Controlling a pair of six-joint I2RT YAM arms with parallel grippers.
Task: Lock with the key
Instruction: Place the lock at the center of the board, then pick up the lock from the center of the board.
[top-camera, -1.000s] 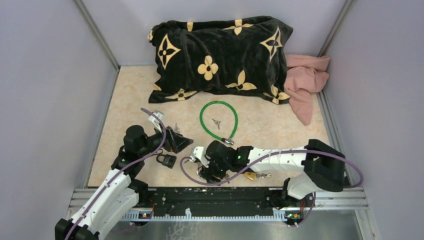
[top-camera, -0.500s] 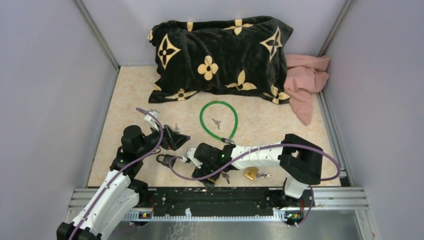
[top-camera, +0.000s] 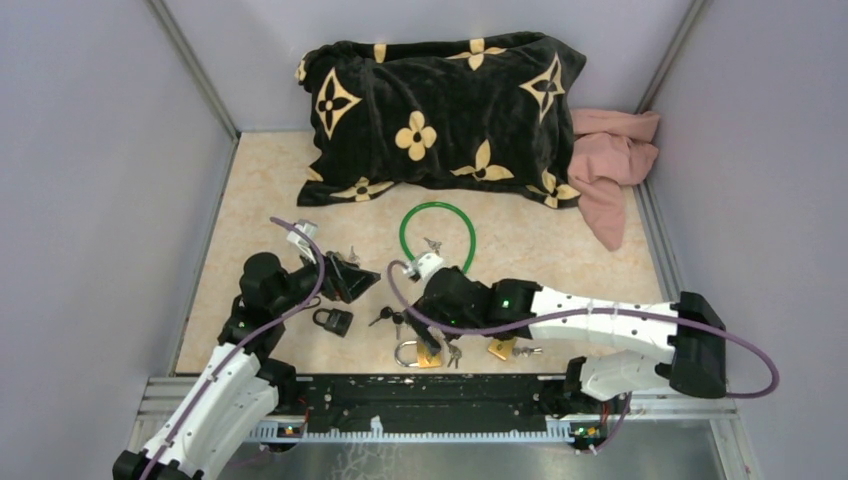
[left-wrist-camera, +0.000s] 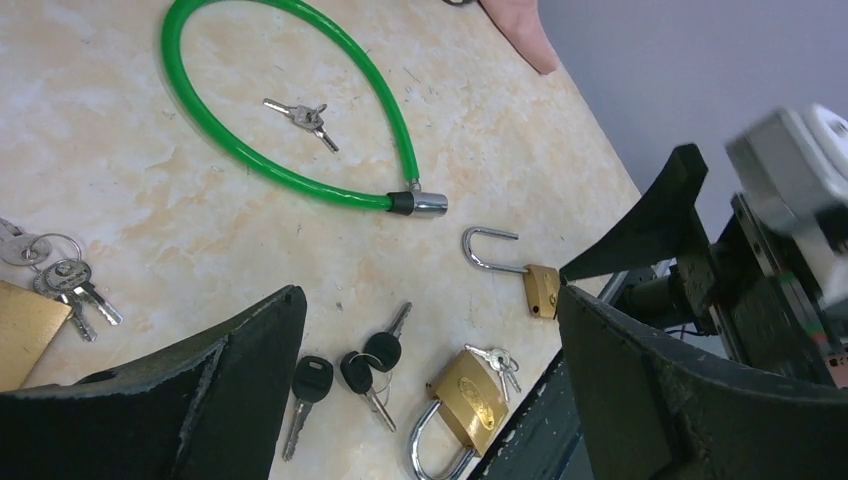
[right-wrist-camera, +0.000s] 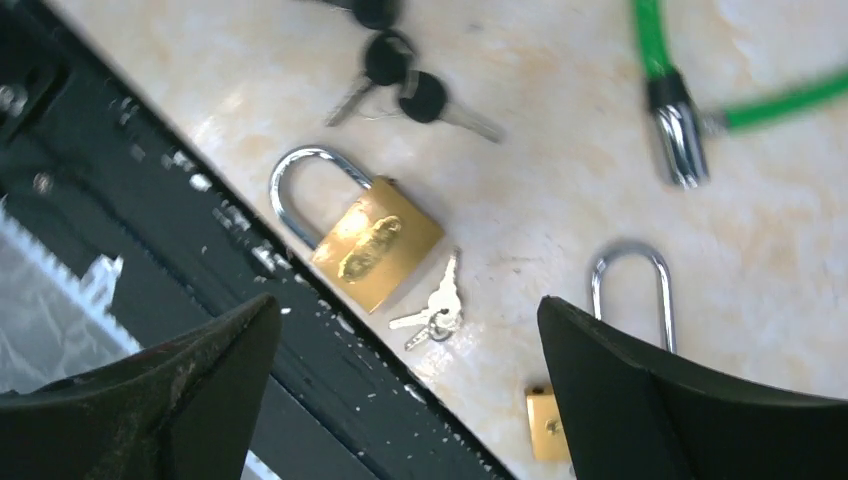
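A big brass padlock (top-camera: 420, 352) with its shackle shut lies near the front edge; it also shows in the left wrist view (left-wrist-camera: 468, 393) and the right wrist view (right-wrist-camera: 375, 240). A small silver key bunch (right-wrist-camera: 435, 306) lies right beside it. Black-headed keys (top-camera: 390, 318) lie just behind it. A small brass padlock (left-wrist-camera: 530, 282) with its shackle open lies to the right. A black padlock (top-camera: 333, 320) sits by the left arm. My right gripper (right-wrist-camera: 408, 310) is open and empty above the big padlock. My left gripper (left-wrist-camera: 428, 300) is open and empty.
A green cable lock (top-camera: 437, 238) lies mid-table with a key bunch (top-camera: 432, 243) inside its loop. More keys (left-wrist-camera: 60, 282) lie by the left gripper. A black patterned pillow (top-camera: 440, 105) and a pink cloth (top-camera: 610, 165) fill the back. The black front rail (top-camera: 430, 395) runs just below the padlocks.
My right gripper has drawn back from the front edge toward the table's middle, its elbow swinging right. The big brass padlock and black keys now show uncovered. The left arm has barely moved.
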